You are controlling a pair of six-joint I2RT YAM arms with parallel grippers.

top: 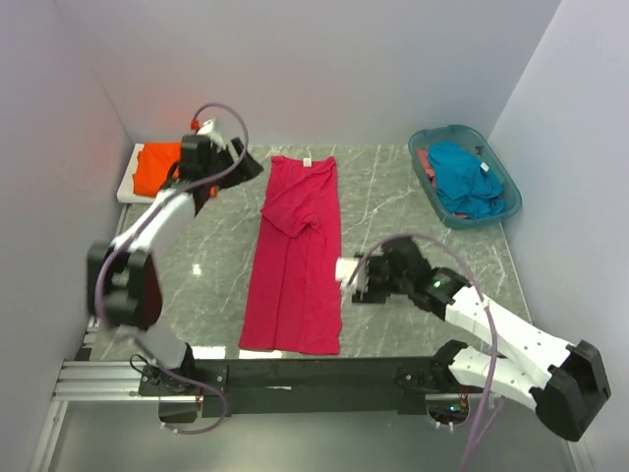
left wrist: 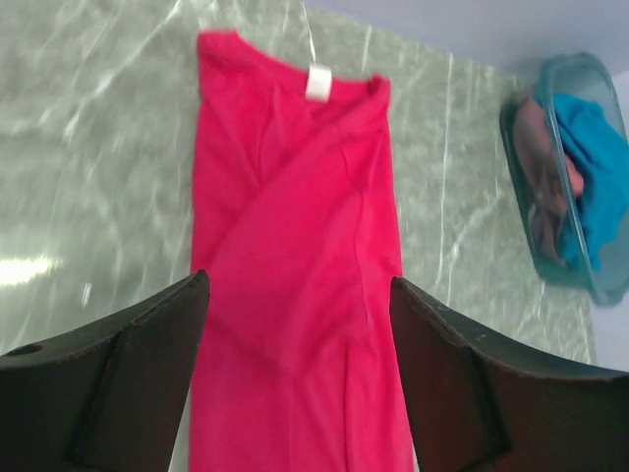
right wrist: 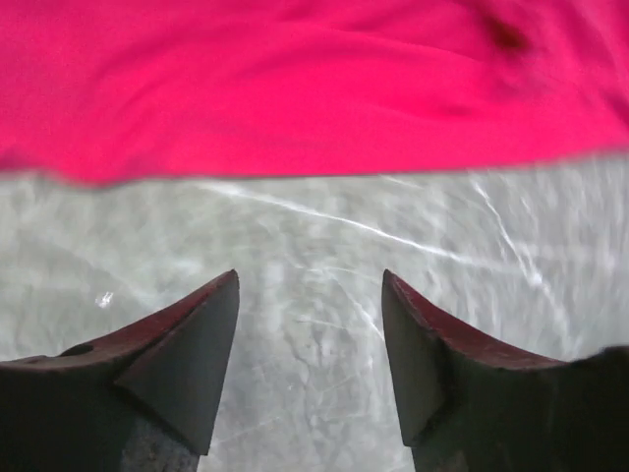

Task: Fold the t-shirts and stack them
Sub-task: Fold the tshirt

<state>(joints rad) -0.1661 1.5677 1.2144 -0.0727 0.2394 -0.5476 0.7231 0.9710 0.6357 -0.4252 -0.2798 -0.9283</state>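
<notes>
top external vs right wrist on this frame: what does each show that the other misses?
Only top external: the whole magenta-red t-shirt, its white neck label at the far end, the orange t-shirt at far left, and the teal basket holding the teal-blue t-shirt. Only right wrist: the right jaws close up, open and empty over the bare marble table, just short of the shirt's edge. Both: the magenta-red t-shirt and the marble.

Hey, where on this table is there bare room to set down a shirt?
Bare marble between the magenta t-shirt and the teal basket, and left of that shirt toward the left arm. Crowded: the far-left corner with the orange t-shirt, and the right gripper by the shirt's right edge.
</notes>
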